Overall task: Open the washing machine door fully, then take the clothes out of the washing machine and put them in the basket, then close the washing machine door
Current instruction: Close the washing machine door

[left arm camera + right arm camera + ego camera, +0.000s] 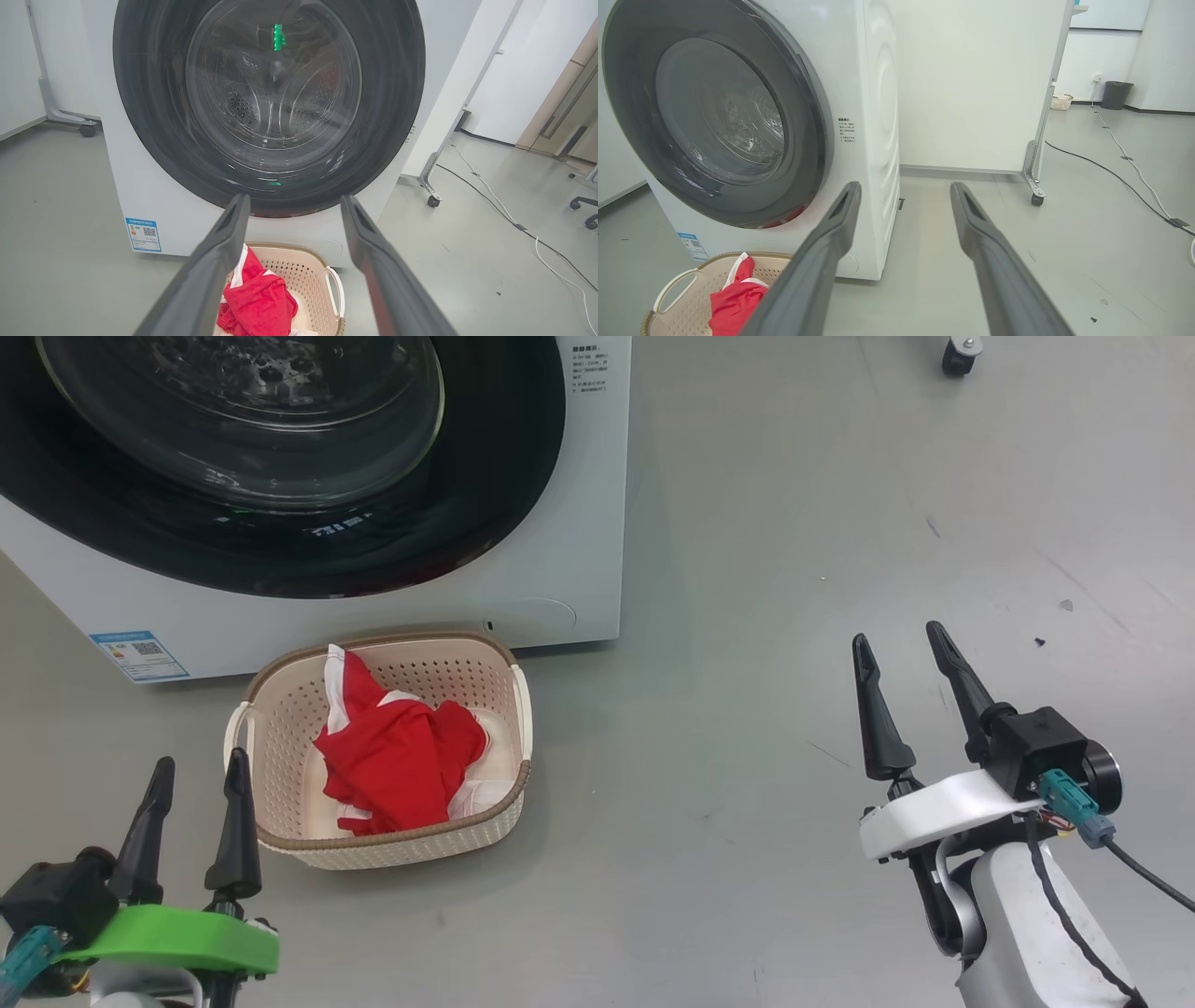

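The washing machine stands at the upper left with its door shut flat against the front. On the floor in front sits the cream basket, and the red and white clothes lie crumpled inside it. My left gripper hovers open at the lower left, just left of the basket. My right gripper hangs open over bare floor, well right of the basket. Both hold nothing.
A white partition on castors stands right of the machine. Cables run across the grey floor on the right. A dark bin and a small basket sit by the far wall.
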Motion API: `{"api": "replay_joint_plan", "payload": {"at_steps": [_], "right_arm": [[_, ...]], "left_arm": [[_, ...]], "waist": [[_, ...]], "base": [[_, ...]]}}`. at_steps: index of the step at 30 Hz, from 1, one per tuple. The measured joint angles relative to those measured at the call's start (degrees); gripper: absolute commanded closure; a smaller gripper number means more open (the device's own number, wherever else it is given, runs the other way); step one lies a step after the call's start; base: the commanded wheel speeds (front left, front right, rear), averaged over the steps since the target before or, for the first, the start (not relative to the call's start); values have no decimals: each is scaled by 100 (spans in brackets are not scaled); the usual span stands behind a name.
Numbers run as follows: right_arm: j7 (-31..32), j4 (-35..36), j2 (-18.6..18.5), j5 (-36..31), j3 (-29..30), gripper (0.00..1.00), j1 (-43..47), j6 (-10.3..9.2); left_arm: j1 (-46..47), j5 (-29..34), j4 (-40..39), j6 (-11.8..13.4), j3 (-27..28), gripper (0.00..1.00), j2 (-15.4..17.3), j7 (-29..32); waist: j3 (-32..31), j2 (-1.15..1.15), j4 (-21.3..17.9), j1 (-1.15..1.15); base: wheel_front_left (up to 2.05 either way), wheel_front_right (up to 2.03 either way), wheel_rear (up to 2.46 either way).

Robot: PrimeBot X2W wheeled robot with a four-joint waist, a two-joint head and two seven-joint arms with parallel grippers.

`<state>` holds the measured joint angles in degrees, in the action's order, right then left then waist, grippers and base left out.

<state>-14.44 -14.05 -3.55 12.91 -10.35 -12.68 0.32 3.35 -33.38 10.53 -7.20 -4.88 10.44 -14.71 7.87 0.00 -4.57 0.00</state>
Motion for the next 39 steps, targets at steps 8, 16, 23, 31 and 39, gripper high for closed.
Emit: {"api": "replay_joint_plan", "payload": {"at_steps": [8,16,23,31,39], "right_arm": [[0,142,7,-27,0,0,169,-1],[0,259,16,-43,3,0,301,0],[0,320,25,-43,13,0,385,0],[0,379,31,-102,53,0,420,0],[0,398,35,-148,53,0,503,1]], "left_arm": [[-19,70,-24,0,-21,0,-1,0],[-77,69,-26,0,12,0,-52,0],[-112,69,-25,0,15,0,-57,0],[-119,68,-170,0,171,0,-88,0],[-126,57,-143,0,152,0,-119,0]], "waist": [[-30,0,-17,0],[-59,0,-19,0],[-66,0,-14,0],[-62,0,-12,0],[-55,0,-13,0]], "base": [[0,0,0],[0,0,0],[0,0,0],[0,0,0],[0,0,0]]}}
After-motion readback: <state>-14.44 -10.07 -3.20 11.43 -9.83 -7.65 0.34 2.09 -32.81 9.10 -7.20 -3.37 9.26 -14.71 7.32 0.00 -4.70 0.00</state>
